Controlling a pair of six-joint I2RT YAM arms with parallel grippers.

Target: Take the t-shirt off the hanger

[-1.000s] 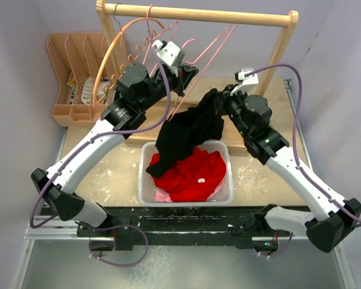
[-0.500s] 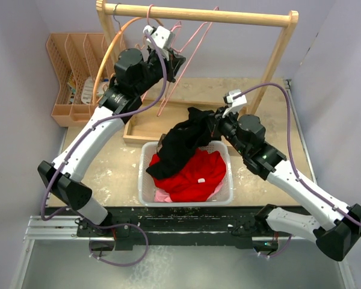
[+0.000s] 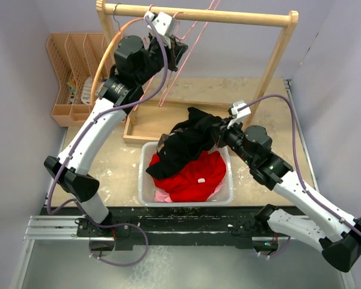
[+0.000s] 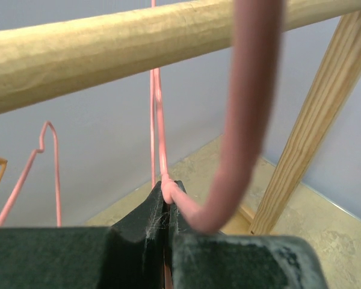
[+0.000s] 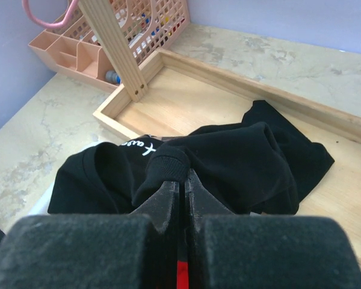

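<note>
**Top external view.** We list the left pincer [image 3: 170, 41], high at the light wooden rail [image 3: 198, 13], its jaws together on a pink wire hanger [image 3: 195, 27] that carries no cloth. The hanger's frame runs from that pincer up and rightward across the rail. The right pincer [image 3: 220, 133] is clamped on a bunched fold of the black t-shirt [image 3: 186, 144]. The shirt's long axis runs from this pincer leftward and down. Its far end is draped over the rim of the white plastic mesh basket [image 3: 143, 177] and onto a red garment [image 3: 192, 174] inside. We judge the shirt free of the hanger and well apart from it. The right arm is the nearer and the only one touching it. As we judge it, the coming move turns on the basket lying below the right pincer, towards the arm's base.

**Left wrist view.** The black padded fingers [image 4: 138, 223] are pressed shut on the pink wire just ahead of them. The thick wire rises close to the camera and crosses the rail. We cannot tell whether it sits over the rail or merely in front of it. No shirt shows here.

**Right wrist view.** The fingers [image 5: 162, 205] are closed, with a roll of black cloth pinched at their tips. The rest of the shirt spreads ahead and to either side, with a shallow wooden tray [image 5: 168, 90] beyond. A red sliver shows between the fingers. The tips are hidden under cloth, and the basket is cut off
</note>
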